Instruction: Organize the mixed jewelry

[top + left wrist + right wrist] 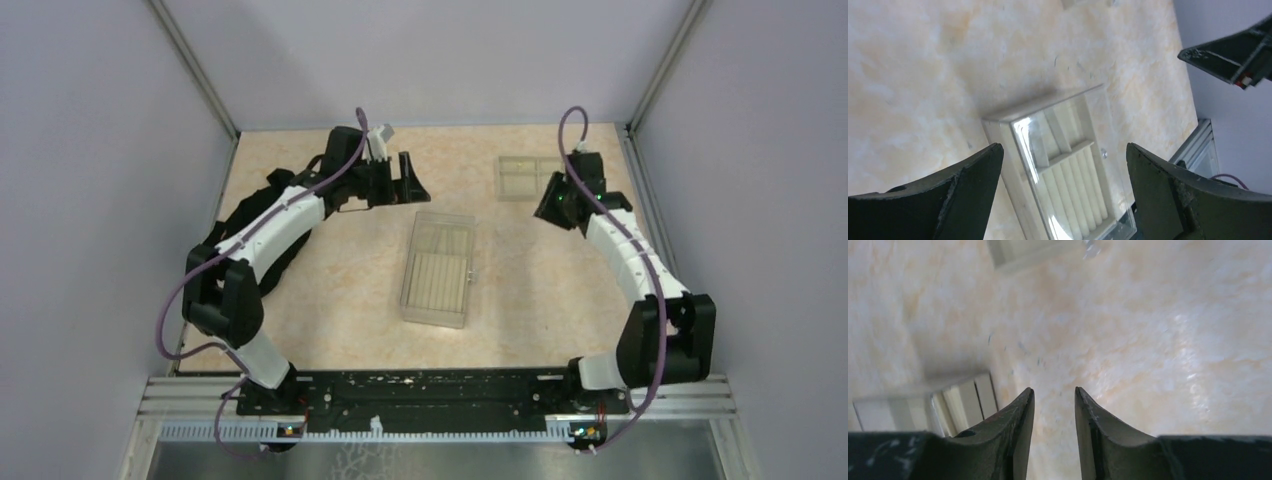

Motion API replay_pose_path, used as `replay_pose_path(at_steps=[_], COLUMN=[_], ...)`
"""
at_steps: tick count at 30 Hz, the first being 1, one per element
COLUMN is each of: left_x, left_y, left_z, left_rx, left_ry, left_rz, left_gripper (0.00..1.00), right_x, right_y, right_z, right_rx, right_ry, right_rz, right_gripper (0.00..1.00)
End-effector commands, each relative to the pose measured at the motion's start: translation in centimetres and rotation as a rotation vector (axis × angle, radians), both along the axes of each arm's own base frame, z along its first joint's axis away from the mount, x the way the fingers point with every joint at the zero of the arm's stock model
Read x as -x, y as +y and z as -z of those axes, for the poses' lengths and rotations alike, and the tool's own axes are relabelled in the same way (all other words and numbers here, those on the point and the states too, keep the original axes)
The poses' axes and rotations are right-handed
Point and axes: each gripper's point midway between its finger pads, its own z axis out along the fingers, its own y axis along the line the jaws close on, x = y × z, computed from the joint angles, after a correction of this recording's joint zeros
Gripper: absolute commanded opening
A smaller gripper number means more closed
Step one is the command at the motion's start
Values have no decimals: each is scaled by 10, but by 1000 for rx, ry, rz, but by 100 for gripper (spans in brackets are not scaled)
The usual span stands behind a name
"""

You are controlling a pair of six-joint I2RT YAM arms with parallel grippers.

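**Jewelry.** The small bright thing on the near edge of the compartment tray, at the top edge of the right wrist view, is its clear clasp, not a loose piece. Fine dark specks are scattered on the bare surface between that tray and the clear box. I cannot tell whether they are jewelry. From the overhead camera no pieces can be made out.

**Right gripper.** The right gripper hangs above the table between tray and box. Its fingers stand a narrow gap apart, with only bare table showing in the gap, and it has hold of nothing. Seen from above, it sits just off the near right side of the tray.

**Left gripper.** The left gripper is at the far side of the table, left of centre. Its jaws are spread wide and grip nothing. In its wrist view the clear box appears between the two fingers, below them and apart from both.

**Surroundings.** The clear box rests in the middle of the table and contains a beige ridged insert. The compartment tray lies in the far right part of the table, well apart from the box.
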Motion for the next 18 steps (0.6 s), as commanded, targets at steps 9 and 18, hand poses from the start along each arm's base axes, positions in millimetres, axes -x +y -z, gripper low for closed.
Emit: replay_pose_path(at_steps=[9,18], left_x=[-9,5], left_y=[15,20], left_z=[-72,-72], left_rx=[-5,3], left_ry=[-193,-188], left_rz=[-51,-47], left_gripper=[99,99], right_x=[-103,-149], right_y=[-96,-111], right_z=[16,53], right_rx=[56,-59], right_ry=[119,174], right_rz=[553,677], right_gripper=[42,47])
